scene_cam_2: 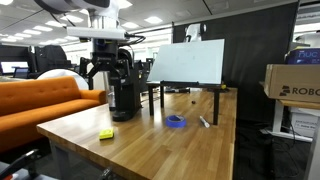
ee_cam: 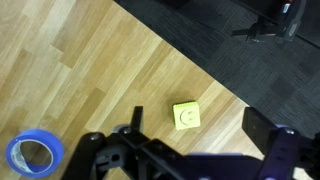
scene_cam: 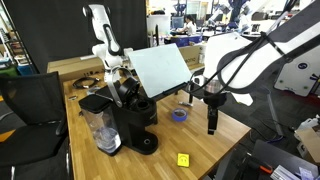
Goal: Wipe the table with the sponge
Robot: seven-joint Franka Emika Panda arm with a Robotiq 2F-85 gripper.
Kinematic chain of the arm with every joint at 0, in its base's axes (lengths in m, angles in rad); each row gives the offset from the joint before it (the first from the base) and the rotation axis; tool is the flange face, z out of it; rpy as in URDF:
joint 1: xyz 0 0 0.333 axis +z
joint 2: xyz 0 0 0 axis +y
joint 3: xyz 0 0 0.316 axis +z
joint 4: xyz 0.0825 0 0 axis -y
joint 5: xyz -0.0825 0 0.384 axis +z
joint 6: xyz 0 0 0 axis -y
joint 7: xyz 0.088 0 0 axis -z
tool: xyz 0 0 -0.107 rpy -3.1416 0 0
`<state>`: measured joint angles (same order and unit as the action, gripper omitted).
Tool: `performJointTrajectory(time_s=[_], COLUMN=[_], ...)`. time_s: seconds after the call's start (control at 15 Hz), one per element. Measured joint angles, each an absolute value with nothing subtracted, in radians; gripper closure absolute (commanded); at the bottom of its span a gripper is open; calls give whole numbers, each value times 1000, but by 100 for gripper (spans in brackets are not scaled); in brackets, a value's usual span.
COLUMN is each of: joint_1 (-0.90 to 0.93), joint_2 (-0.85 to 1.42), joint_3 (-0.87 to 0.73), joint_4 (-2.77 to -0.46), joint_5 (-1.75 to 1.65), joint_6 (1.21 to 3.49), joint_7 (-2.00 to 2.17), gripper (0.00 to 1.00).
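In an exterior view, the gripper [scene_cam_2: 108,72] at the upper left hides part of the coffee machine's [scene_cam_2: 124,102] top. The bottom edge cuts off the table [scene_cam_2: 190,155]. In the wrist view, the lower edge cuts off the gripper's dark frame, so we see only part of it. That frame stops short of the right rim of the tape roll [ee_cam: 28,155] at the lower left. The mark on the sponge [ee_cam: 185,117] is too small for us to read.

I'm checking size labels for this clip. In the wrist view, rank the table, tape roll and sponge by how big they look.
Largest to smallest:
1. table, which spans much of the frame
2. blue tape roll
3. sponge, clearly smaller than the roll
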<state>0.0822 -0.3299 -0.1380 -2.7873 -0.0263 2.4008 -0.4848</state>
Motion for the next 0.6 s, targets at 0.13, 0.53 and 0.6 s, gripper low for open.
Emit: performJointTrajectory(time_s=[0.13, 0.53, 0.6], joint_1=[110, 154, 155], joint_2=[-274, -125, -104], joint_3=[-134, -90, -81], joint_4=[-2787, -2787, -2787], joint_5=[-8, 55, 64], joint_6=[2455, 2588, 2608], joint_7=[-510, -575, -585], gripper=[0, 0, 0])
